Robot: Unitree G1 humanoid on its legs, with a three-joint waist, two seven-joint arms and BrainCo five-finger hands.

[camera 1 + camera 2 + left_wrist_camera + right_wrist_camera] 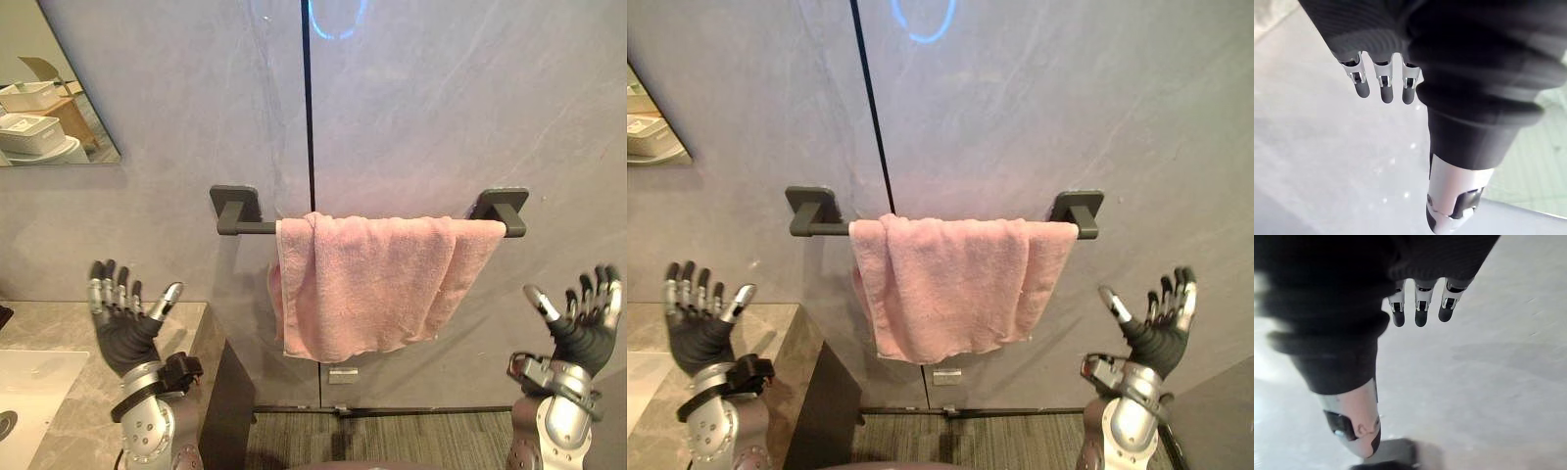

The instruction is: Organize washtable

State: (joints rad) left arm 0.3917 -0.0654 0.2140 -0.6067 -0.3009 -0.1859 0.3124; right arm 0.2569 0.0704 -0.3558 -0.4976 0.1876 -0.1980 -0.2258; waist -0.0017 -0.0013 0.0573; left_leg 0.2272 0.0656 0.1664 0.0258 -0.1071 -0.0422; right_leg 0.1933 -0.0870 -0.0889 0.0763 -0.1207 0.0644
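Note:
A pink towel (367,284) hangs folded over a dark wall rail (250,227), bunched toward the rail's right half, its lower edge slanting. My left hand (125,323) is raised palm up at the lower left, over the counter's corner, fingers spread and straight, holding nothing. At the lower right my right hand (580,318) is also raised with fingers spread, apart from the towel. Both hands stand well below and to the sides of the rail. The wrist views show straight fingers (1382,83) and fingers (1420,308) against the bare grey wall.
A beige stone washtable counter (88,382) with a white basin (29,387) lies at the lower left. A mirror (49,88) on the grey wall reflects white baskets. Dark carpet (392,441) covers the floor below the towel.

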